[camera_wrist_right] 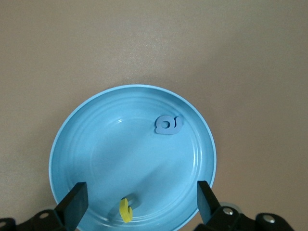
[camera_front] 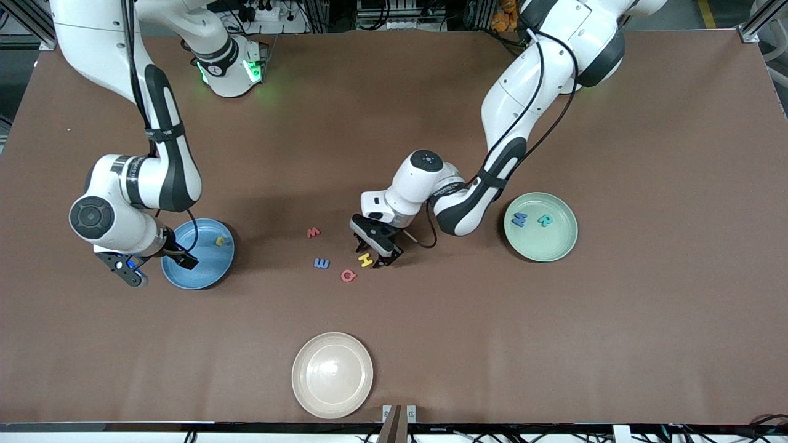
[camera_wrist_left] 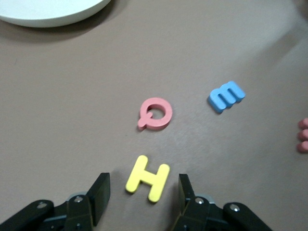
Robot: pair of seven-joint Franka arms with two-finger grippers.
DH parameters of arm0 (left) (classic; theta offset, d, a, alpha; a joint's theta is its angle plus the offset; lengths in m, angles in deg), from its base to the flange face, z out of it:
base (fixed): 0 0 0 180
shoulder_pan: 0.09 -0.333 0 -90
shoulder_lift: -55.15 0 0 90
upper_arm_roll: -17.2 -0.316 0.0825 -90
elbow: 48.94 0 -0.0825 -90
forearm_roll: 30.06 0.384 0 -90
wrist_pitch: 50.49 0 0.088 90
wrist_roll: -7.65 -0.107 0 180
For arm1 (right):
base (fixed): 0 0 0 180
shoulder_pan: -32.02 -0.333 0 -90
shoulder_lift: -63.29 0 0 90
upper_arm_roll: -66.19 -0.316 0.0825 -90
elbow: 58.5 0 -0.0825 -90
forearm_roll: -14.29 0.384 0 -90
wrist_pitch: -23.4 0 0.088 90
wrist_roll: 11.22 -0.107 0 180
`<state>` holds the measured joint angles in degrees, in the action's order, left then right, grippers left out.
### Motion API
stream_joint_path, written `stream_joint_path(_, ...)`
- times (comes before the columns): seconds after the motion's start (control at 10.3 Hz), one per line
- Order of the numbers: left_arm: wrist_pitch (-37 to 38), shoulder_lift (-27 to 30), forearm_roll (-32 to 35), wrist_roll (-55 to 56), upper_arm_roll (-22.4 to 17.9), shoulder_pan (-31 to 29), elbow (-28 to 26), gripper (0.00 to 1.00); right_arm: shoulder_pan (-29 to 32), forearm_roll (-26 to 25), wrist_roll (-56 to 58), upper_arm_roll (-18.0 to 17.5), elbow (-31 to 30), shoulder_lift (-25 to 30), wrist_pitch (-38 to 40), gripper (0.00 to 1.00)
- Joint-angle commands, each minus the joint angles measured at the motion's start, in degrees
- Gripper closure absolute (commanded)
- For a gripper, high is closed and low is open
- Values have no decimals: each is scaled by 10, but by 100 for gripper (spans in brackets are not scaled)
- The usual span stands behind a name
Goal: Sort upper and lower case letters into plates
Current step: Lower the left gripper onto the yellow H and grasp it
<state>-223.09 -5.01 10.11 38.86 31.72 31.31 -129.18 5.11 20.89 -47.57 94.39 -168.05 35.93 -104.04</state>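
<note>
My left gripper [camera_front: 375, 249] is open and low over the table, its fingers on either side of a yellow H [camera_wrist_left: 147, 178] without touching it. A red Q [camera_wrist_left: 155, 114], a blue m [camera_wrist_left: 226, 96] and a red w [camera_front: 313, 232] lie on the table close by. The mint green plate [camera_front: 548, 246] holds a blue M [camera_front: 519, 218] and a teal R [camera_front: 544, 219]. My right gripper [camera_wrist_right: 140, 195] is open and empty above the sky blue plate [camera_wrist_right: 96, 159]. That plate holds a blue letter [camera_wrist_right: 168, 124] and a small yellow letter [camera_wrist_right: 125, 211] that stands on edge.
A cream-beige plate [camera_front: 332, 375] sits empty near the table's front edge, nearer to the front camera than the loose letters. The brown table [camera_front: 646, 307] has bare room toward the left arm's end.
</note>
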Motion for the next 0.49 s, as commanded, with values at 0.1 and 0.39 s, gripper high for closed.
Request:
stream_joint_path(0.1,-17,-14,13,-20,-16,4,16,35,-3,1,-10,-4,-1,13,4,0)
stream_joint_path(0.39,-19,-18,13,-31,-16,6,22,42,-11,1,-27,-7,0,13,4,0)
